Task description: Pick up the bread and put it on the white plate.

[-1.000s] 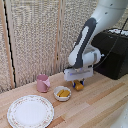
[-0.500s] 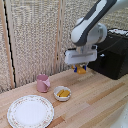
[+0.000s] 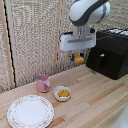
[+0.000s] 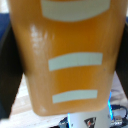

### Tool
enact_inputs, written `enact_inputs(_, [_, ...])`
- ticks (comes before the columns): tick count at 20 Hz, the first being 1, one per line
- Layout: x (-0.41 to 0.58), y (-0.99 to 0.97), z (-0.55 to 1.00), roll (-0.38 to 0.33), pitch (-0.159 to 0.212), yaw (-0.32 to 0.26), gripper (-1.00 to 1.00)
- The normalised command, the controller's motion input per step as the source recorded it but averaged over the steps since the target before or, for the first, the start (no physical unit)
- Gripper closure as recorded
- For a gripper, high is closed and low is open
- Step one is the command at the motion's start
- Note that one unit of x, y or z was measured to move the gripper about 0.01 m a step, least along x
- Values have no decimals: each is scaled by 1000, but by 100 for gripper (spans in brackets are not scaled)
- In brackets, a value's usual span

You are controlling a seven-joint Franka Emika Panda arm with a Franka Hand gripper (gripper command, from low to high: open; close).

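My hand [image 3: 76, 56] hangs high above the wooden table, shut on the bread [image 3: 78, 59], a small golden-brown block that shows just under the white gripper body. In the wrist view the bread [image 4: 70, 55] fills almost the whole picture, orange-brown with pale stripes, and a dark finger [image 4: 6, 70] lies against its side. The white plate [image 3: 30, 111], with a speckled brownish rim, lies flat on the table at the exterior view's lower left, well below the hand and to its left, with nothing on it.
A small white bowl [image 3: 62, 93] of yellow chunks sits between the plate and the spot under the hand. A pink cup [image 3: 43, 83] stands behind the plate. A black appliance [image 3: 110, 54] occupies the exterior view's right. A woven screen backs the table.
The arm has risen steadily from near the table top with the bread in its grip, and has shifted slightly toward the exterior view's left.
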Motion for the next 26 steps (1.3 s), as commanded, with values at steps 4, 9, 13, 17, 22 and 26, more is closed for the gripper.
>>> enact_inputs(4, [230, 941, 164, 0, 14, 3, 100])
enact_inputs(9, [314, 945, -2, -9, 2, 9, 100])
enact_inputs(13, [344, 949, -94, -10, 16, 24, 100])
enact_inputs(17, [331, 955, -155, 0, 51, 44, 100])
enact_inputs(22, [271, 867, -225, -12, 124, 88, 100])
enact_inputs(26, [241, 755, -329, -43, 166, 123, 100])
